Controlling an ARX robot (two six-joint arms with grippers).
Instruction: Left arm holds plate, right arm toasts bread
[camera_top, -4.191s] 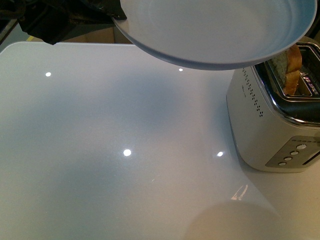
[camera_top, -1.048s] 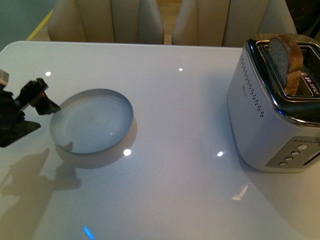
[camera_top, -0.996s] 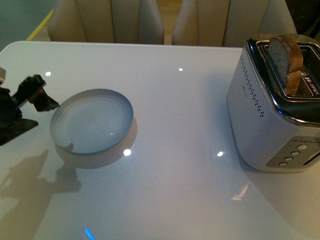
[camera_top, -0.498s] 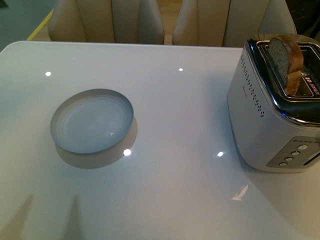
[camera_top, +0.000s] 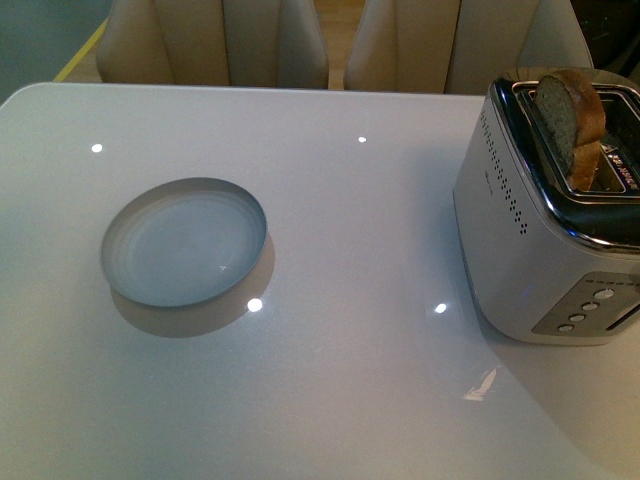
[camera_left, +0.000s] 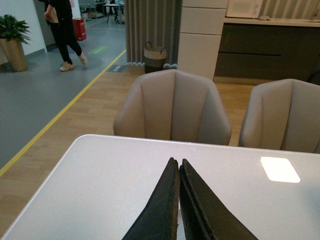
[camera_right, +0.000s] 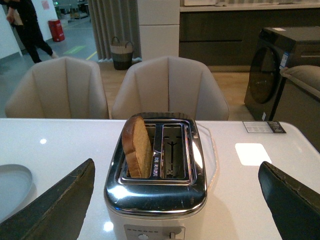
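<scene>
The pale blue-grey plate (camera_top: 183, 242) lies flat on the white table, left of centre, with nothing on it and nothing holding it. The bread (camera_top: 572, 115) stands upright in a slot of the silver toaster (camera_top: 540, 230) at the right, its rounded top sticking out. Neither arm shows in the front view. My left gripper (camera_left: 176, 161) is shut on nothing, its black fingers pressed together above bare table. My right gripper (camera_right: 176, 165) is open wide, facing the toaster (camera_right: 155, 200) with the bread (camera_right: 137, 147) in one slot; the other slot is empty. The plate's rim (camera_right: 12, 182) shows at that view's edge.
Beige chairs (camera_top: 215, 40) stand behind the table's far edge. The toaster's buttons (camera_top: 585, 305) face the front. A dark appliance (camera_right: 280, 70) stands beyond the table's far corner. The table's rounded corner (camera_left: 80, 142) lies ahead of the left gripper.
The plate, earlier held high near the camera, now rests on the table. The left gripper, beside its left rim earlier, has withdrawn out of the front view.
</scene>
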